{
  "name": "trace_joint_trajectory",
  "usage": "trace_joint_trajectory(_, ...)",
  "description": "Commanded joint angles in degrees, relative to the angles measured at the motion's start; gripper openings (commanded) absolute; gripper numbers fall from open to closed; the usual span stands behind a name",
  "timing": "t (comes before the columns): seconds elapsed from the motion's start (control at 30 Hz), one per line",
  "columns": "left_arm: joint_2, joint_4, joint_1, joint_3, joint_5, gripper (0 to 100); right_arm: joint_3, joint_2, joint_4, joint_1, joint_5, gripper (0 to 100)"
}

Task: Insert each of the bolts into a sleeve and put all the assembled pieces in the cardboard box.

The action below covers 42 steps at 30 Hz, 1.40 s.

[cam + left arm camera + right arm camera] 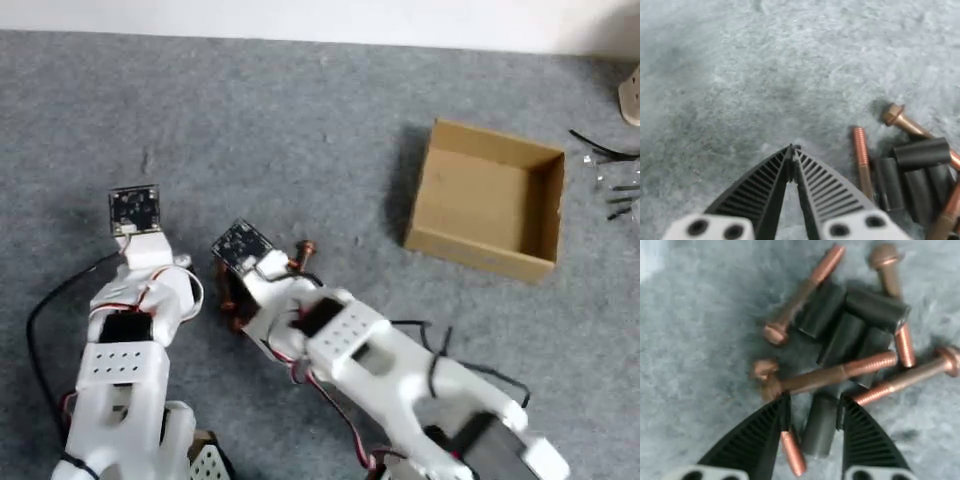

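Two claws to check. Grey felt table [300, 120] carries open brown cardboard box [475, 250], well apart from parts pile. Your L claw [792, 149]: pinched closed, empty, beside pile. Your R claw [813, 399]: spread apart, straddling black cylindrical sleeve [819, 432] among copper-coloured bolts [840, 372].

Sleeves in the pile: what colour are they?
The sleeves are black, clearest in the right wrist view.

The bolts [835, 375] are copper-toned metal with a dull sheen and ridged threads — the sleeves [875, 307] among them are dark, smooth and matt. Under the bolts spreads rough grey felt-like cloth [300, 120]; the cardboard box [487, 255] is plain matt brown board.
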Motion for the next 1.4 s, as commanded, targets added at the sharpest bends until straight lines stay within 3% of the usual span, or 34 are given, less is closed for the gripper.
trace_joint_trajectory(0.0,0.04,-1.67,-0.92,-2.86,0.79,1,-3.12,4.00,0.22,-0.66,0.97,14.5)
trace_joint_trajectory(0.6,0.04,-1.49,-0.75,-2.68,0.70,1,-3.65,12.79,6.73,3.74,0.88,14.4)
trace_joint_trajectory(0.77,0.04,-1.49,-0.75,-2.59,0.70,1,-3.65,13.32,6.81,3.74,2.81,0.0)
trace_joint_trajectory(0.93,0.04,-1.49,-0.75,-2.59,0.70,1,-3.65,12.44,7.52,3.82,5.45,0.3)
trace_joint_trajectory(1.13,0.04,-1.49,-0.75,-2.59,0.70,1,-0.13,-2.33,8.13,4.70,5.63,0.3)
trace_joint_trajectory(1.37,0.04,-1.49,-0.66,-2.59,0.70,1,19.82,-28.53,-3.74,10.07,5.36,0.3)
